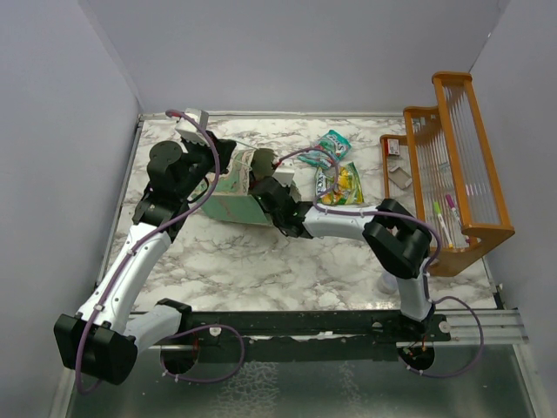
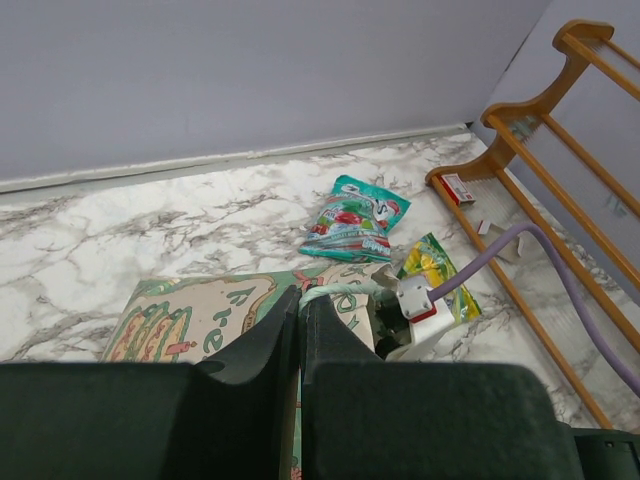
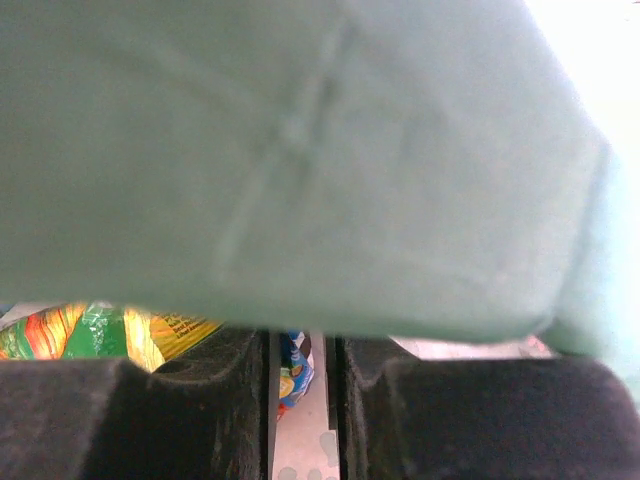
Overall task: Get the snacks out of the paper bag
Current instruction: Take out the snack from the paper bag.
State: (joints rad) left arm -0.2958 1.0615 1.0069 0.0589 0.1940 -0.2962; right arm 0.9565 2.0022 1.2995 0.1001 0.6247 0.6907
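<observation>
Green print and a drawing on the cream side panel of the paper bag (image 1: 229, 207). Letters there too, upside down to the left wrist camera and not readable. Print on the teal snack (image 1: 332, 144) and the green-yellow snack (image 1: 344, 185) too small to read.

Paper bag tipped onto its side on the marble tabletop (image 1: 261, 261), left of centre. Cream panel facing up and toward the arms, long axis roughly left to right, open mouth turned right. Teal snack out on the tabletop to the right of the mouth and farther back, lying slanted. Green-yellow snack just nearer, long axis running away from the arms. Both close together, between the bag and the orange wooden rack (image 1: 461, 165).

Left pincer (image 2: 300, 310) pressed together on the bag's thin cord handle. Right pincer (image 3: 300, 385) pushed into the mouth under the mint wall, fingers a narrow slit apart. Blue snack (image 3: 292, 352) showing in that slit; cannot tell whether pinched or merely behind. Further left inside, a green-and-orange snack (image 3: 100, 335).
</observation>
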